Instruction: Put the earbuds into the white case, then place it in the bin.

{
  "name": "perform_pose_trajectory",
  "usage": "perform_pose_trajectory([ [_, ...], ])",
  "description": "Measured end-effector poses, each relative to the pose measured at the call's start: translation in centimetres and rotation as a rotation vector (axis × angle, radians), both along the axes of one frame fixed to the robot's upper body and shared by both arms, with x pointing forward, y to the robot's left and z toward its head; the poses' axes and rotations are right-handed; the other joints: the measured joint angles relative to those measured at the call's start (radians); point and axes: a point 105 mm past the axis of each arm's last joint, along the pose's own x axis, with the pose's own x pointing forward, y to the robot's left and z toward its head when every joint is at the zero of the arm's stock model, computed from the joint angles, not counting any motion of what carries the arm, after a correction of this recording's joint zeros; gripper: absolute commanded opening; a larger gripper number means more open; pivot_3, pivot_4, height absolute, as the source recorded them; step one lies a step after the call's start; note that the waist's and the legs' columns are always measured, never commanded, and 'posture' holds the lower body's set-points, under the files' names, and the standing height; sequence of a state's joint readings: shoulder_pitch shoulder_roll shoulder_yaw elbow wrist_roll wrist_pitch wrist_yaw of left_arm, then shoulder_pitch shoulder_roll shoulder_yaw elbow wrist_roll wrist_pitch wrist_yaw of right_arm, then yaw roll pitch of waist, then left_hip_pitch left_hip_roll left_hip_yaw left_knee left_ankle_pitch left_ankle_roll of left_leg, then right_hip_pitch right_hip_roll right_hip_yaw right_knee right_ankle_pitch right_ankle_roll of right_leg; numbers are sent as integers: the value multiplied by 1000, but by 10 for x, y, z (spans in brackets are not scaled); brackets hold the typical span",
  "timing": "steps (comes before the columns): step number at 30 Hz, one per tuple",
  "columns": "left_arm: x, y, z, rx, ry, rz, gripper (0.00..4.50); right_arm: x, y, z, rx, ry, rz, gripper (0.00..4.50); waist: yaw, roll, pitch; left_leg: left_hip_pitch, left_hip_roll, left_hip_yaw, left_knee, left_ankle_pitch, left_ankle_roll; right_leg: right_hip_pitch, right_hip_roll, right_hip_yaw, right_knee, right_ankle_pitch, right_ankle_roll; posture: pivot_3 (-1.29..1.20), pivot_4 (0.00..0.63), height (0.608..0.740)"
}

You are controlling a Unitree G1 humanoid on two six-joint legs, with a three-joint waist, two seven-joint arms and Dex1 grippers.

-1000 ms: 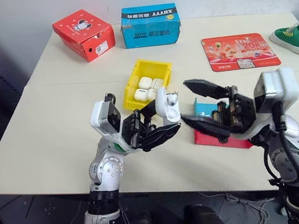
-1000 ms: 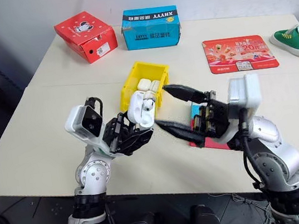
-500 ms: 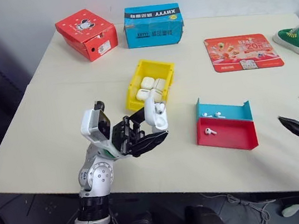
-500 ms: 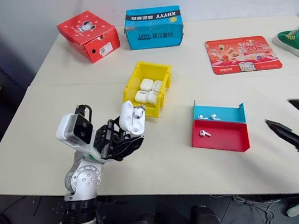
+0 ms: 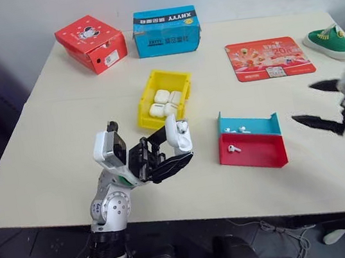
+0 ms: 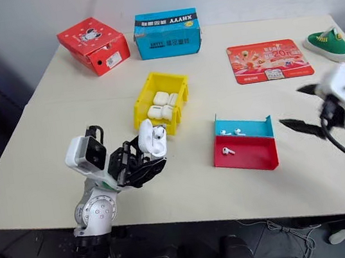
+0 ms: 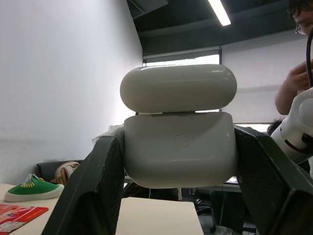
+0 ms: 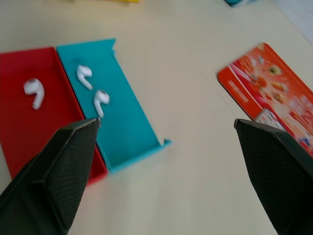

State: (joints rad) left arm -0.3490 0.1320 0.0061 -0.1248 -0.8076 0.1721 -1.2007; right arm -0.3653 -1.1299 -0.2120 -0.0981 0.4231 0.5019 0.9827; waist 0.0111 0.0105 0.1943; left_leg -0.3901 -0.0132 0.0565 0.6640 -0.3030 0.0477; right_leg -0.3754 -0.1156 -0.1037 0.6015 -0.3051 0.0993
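Note:
My left gripper (image 5: 171, 153) is shut on the white case (image 5: 179, 136), holding it upright above the table's front edge with the lid flipped open (image 7: 178, 88); its fingers (image 7: 93, 191) press both sides of the body. Whether an earbud sits inside the case I cannot tell. Three earbuds lie in the red-and-blue tray (image 5: 257, 155): one (image 5: 230, 149) in the red half, two (image 5: 228, 130) in the blue half. The yellow bin (image 5: 144, 101) stands behind the case and holds several white cases. My right gripper (image 5: 304, 103) hovers open to the right of the tray, pointing at it (image 8: 166, 122).
A red box (image 5: 90, 42) and a blue box (image 5: 166, 30) stand at the table's far edge. A red mat (image 5: 268, 58) and a green shoe (image 5: 328, 42) lie at the far right. A person's hand (image 7: 293, 83) shows in the left wrist view.
My right gripper has swung away from beside the case, out to the right past the tray, staying open. The left gripper sank slightly leftward with the case still held.

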Motion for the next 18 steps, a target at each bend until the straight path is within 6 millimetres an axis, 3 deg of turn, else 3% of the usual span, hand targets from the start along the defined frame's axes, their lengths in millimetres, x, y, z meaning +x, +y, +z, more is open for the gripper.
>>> perform_pose_trajectory([
  [4, 2, 2, 1, 4, -2, 16, 2805, 32, 43, -8, -5, 163, 41, 3593, 0, 1, 0, -2, 0, 0, 2, 0, 0, -1, 0, 0, -1, 0, 0, 0, 150, 740],
  [9, 5, 9, 2, 25, -3, 34, 2805, 52, 62, -29, -64, 295, 32, 1809, 13, 1, 0, -6, -1, -3, 1, -1, 1, -1, 0, -4, -3, 0, 0, 0, 150, 740],
  [18, 6, 14, 0, 42, 11, 52, 2805, 62, 63, -53, -146, 396, 45, 1809, 12, 1, 0, -9, -3, -4, 3, -1, 2, -1, 1, -8, -1, 1, 1, 0, 150, 740],
])
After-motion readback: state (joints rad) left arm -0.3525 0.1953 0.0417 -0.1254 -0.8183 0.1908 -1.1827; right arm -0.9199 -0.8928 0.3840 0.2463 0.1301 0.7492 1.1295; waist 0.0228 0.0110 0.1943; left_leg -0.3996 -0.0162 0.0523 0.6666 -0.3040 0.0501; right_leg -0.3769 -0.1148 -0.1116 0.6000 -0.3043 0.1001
